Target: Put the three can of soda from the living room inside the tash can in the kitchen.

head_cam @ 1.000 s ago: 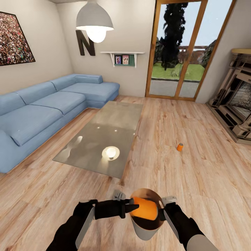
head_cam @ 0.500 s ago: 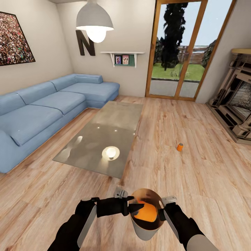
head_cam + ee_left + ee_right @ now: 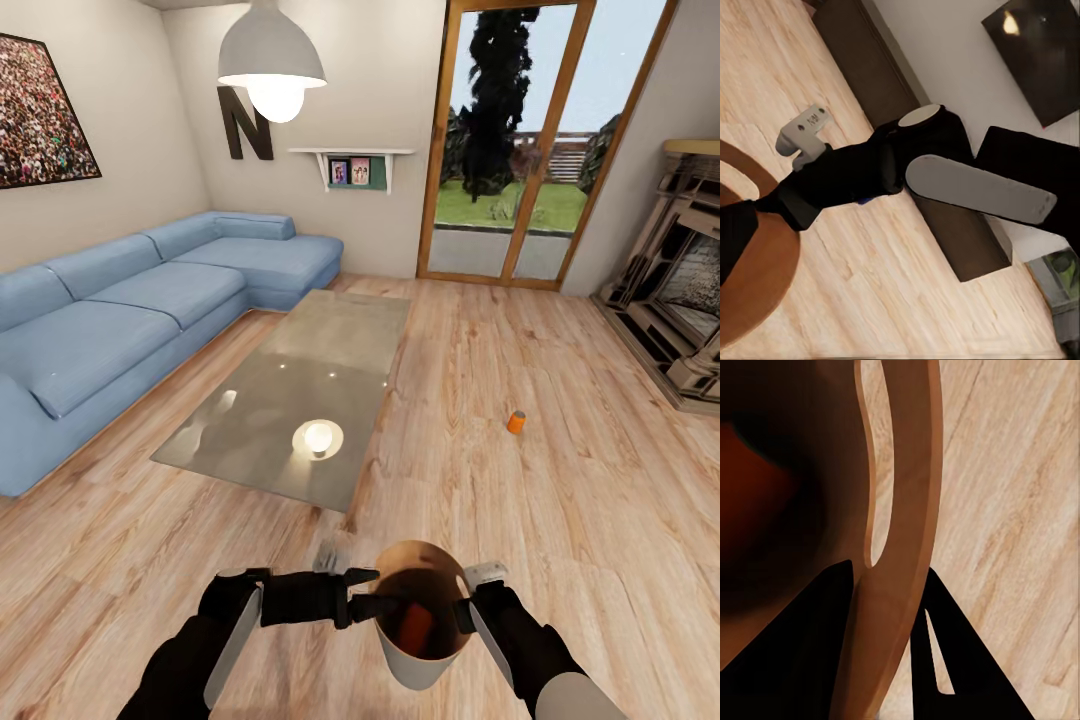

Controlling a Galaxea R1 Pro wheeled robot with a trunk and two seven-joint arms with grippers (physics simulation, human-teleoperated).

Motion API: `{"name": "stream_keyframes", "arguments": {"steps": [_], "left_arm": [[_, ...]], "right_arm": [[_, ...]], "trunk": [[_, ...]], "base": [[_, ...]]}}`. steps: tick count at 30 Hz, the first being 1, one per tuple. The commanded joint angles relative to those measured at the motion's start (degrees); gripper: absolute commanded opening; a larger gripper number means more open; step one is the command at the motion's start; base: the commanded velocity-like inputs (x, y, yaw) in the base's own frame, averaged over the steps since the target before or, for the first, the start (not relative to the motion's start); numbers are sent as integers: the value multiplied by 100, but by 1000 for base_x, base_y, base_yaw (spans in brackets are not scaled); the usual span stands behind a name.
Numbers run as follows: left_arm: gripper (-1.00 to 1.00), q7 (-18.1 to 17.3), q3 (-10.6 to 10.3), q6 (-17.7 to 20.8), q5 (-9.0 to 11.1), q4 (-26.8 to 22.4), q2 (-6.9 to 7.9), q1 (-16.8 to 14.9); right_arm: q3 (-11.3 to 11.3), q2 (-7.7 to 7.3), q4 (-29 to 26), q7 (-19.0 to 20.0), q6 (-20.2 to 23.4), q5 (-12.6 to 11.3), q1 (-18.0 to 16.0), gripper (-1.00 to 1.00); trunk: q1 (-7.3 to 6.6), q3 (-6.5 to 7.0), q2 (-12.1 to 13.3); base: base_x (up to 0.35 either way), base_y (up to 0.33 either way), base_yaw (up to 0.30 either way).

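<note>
Bin (image 3: 425, 660) sat low centre, right gripper (image 3: 468, 612) pinching its rim, one orange can (image 3: 416, 624) inside; left jaws' state unclear; second can (image 3: 516, 422) stood on floor at centre right; keep bin upright

Floor ahead: I see open planks around the orange can (image 3: 516, 422).
Left: glass table (image 3: 300, 390), sofa (image 3: 120, 320) block.
Right: fireplace (image 3: 680, 290).

Floor (image 3: 560, 500): light wood planks.
Glass coffee table (image 3: 300, 395): centre landmark.
Blue sectional sofa (image 3: 130, 310): left of table.
Pendant lamp (image 3: 271, 60): lit, above table.
Glass doors (image 3: 520, 140): beyond table.
Brick fireplace (image 3: 680, 290): right of table.
Framed crowd picture (image 3: 40, 110): above sofa.
</note>
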Motion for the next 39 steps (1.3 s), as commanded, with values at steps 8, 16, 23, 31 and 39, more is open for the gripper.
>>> {"name": "stream_keyframes", "arguments": {"steps": [8,16,23,31,39], "left_arm": [[100,-1600,530,-5,2,-9,769,0],[100,-2352,1012,-15,-18,84,1384,2],[100,-2405,1147,-97,-47,628,1582,0],[100,-2247,1159,-950,-134,1660,1793,0],[100,-1656,1150,-1780,-193,2408,1830,0]], "right_arm": [[0,1,-2,4,-1,-36,-2,-100],[1,1,-2,4,-1,-36,-2,-100],[-4,1,-2,4,-1,-36,-2,-100],[-6,-15,-23,11,0,-42,-2,-100],[-7,-17,-28,17,0,-42,-2,-100]], "trunk": [[0,0,0],[0,0,0],[0,0,0],[0,0,0],[0,0,0]], "base": [[0,0,0],[0,0,0],[0,0,0],[0,0,0],[0,0,0]]}}
